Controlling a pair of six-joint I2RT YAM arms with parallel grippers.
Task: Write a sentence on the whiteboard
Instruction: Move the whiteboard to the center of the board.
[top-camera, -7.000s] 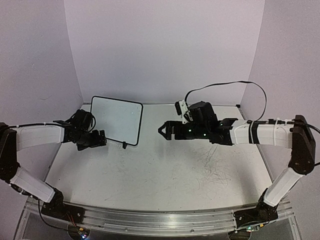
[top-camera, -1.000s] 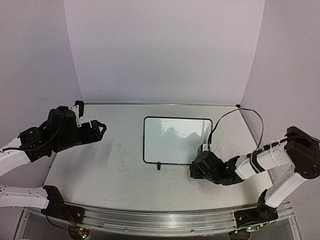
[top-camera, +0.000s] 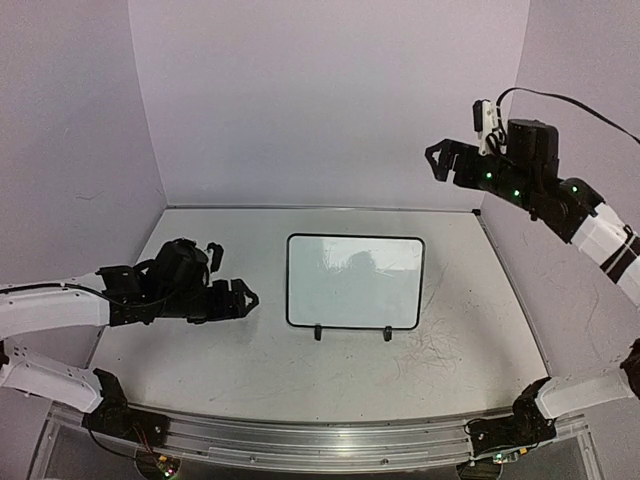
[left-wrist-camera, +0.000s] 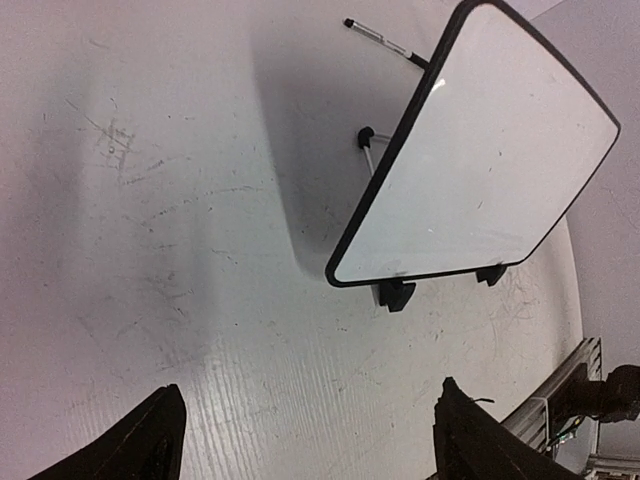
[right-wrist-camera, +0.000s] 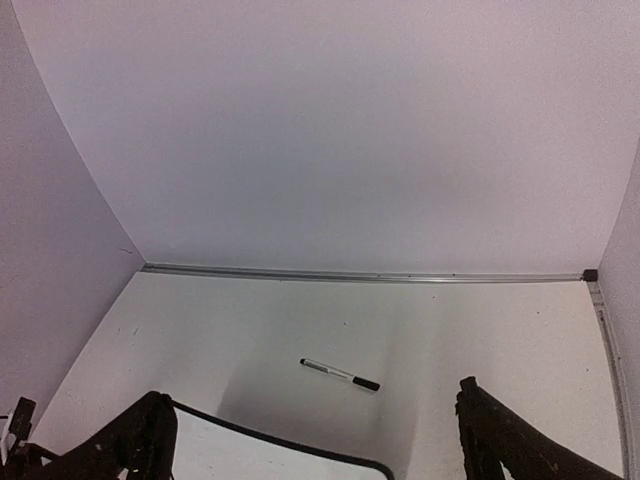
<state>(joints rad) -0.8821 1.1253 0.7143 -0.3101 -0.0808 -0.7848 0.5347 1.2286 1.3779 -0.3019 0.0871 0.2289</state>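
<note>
Pale lilac walls (top-camera: 320, 100) close in a scuffed white table (top-camera: 300, 375) on 3 sides, and a metal rail (top-camera: 320, 437) runs along its near edge. The whiteboard (top-camera: 355, 280) stands near the middle of the table, a little right of centre. It is propped on 2 small black feet (top-camera: 318, 333) at its lower edge and leans back on a thin stand. Its black frame has rounded corners, and its white face carries a faint grey reflection near the top.

A thin marker (right-wrist-camera: 340, 374) lies flat on the table behind the board, between it and the back wall. It touches neither (from above the board hides it, so only the 2 wrist views show it).

The left gripper (top-camera: 240, 298) hangs low over the table, left of the board's lower left corner, near it but not touching. Its 2 fingers are spread wide with only bare tabletop between them, and it grips nothing. Its own camera looks across the table at the tilted board.

The right gripper (top-camera: 437, 160) is raised high in the air near the back right corner, well apart from the board and pointing left. Its fingers are also spread wide and empty. From its wrist view the marker and the board's top edge lie below, between the 2 fingertips. A black cable (top-camera: 570, 100) loops over the right arm (top-camera: 600, 225).
</note>
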